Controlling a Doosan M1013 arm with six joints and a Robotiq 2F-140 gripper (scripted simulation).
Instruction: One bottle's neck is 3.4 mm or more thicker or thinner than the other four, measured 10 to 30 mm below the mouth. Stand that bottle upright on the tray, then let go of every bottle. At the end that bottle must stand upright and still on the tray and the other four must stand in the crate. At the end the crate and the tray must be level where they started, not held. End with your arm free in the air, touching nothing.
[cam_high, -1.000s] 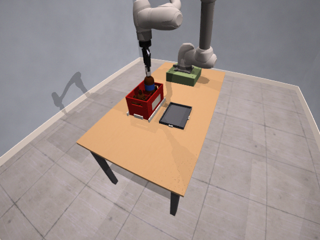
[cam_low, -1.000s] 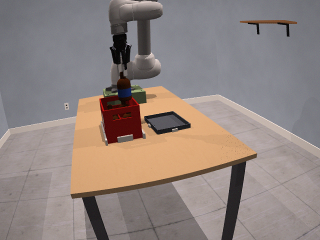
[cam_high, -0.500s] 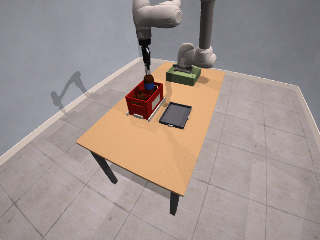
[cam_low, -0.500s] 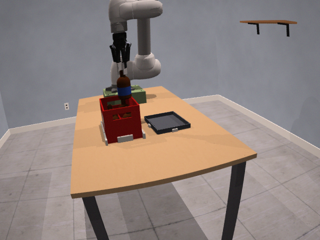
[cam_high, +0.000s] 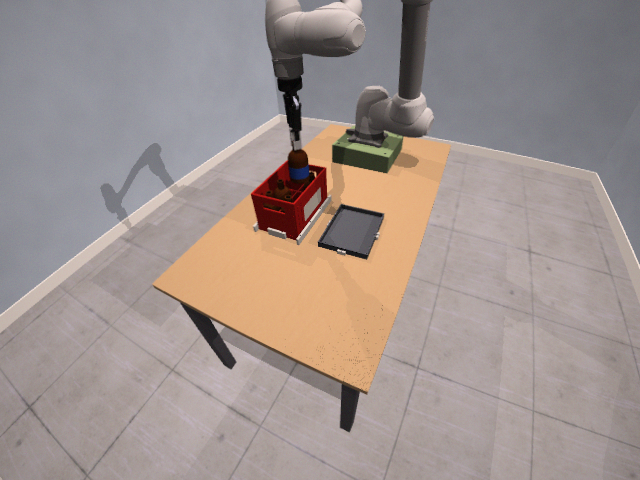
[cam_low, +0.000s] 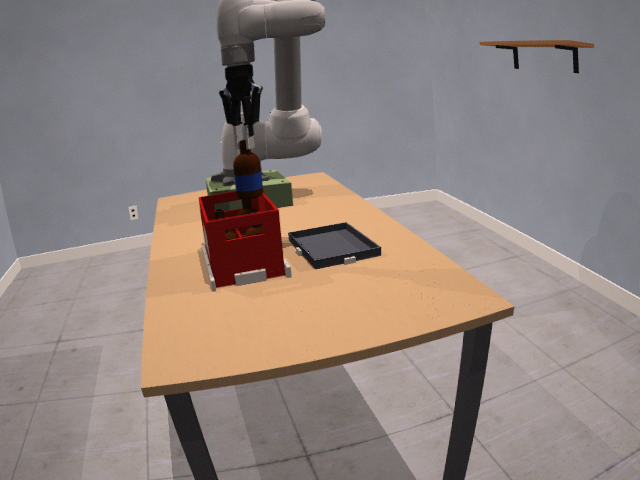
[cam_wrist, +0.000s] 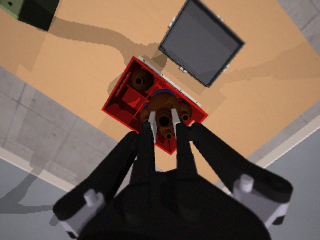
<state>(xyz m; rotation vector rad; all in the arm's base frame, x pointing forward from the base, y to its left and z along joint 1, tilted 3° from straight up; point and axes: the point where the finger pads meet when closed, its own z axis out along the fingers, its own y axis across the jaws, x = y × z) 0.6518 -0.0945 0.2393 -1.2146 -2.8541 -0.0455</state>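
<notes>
Wood tabletop (cam_high: 289, 273) (cam_low: 310, 310), w/ gripper (cam_high: 295, 142) (cam_low: 244, 138) (cam_wrist: 164, 117) clamped on neck of blue-banded bottle (cam_high: 298, 160) (cam_low: 248, 170) (cam_wrist: 162, 102), raised above red crate (cam_high: 276, 219) (cam_low: 245, 255) (cam_wrist: 192, 111); tray (cam_high: 351, 232) (cam_low: 336, 245) (cam_wrist: 200, 45) beside. Risk: base clips crate rim if moved sideways too low, or neck slips b/c grip's narrow.

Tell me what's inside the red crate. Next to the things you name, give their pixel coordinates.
Brown bottles stand in the red crate (cam_high: 276, 219) (cam_low: 245, 258) (cam_wrist: 116, 91), divided into compartments. The raised blue-labelled bottle (cam_high: 298, 165) (cam_low: 248, 173) (cam_wrist: 162, 106) covers part of the inside, so I can't see what's directly beneath it.
</notes>
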